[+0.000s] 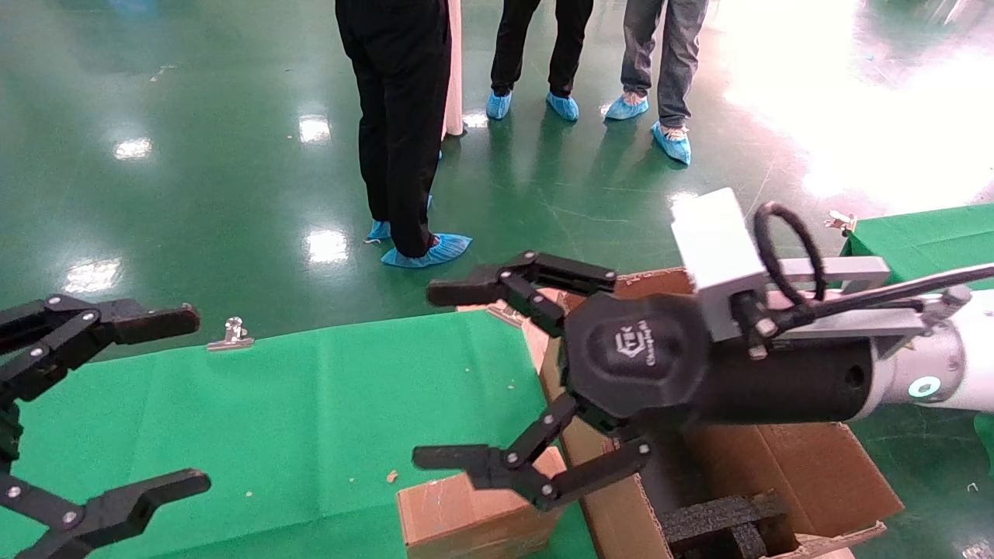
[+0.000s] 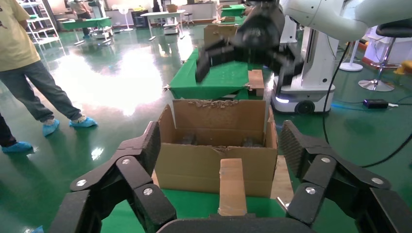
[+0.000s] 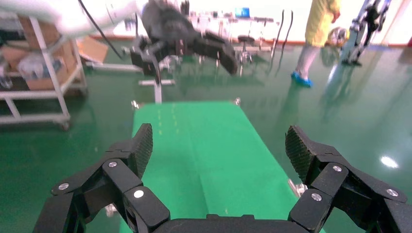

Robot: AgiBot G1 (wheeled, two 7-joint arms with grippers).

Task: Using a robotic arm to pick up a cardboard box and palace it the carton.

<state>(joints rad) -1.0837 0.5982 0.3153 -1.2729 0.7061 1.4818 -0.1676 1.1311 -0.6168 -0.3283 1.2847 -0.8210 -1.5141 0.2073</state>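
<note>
The small brown cardboard box lies on the green table at its near edge, right beside the carton's left wall; it also shows in the left wrist view. The large carton stands to the right of it, with black foam blocks inside and ragged flaps; it also shows in the left wrist view. My right gripper, on the white arm, is open and empty, hovering above the small box and the carton's left edge. My left gripper is open and empty at the table's left side.
Several people in blue shoe covers stand on the green floor beyond the table. A metal clip holds the cloth at the far edge. A second green table stands at the right.
</note>
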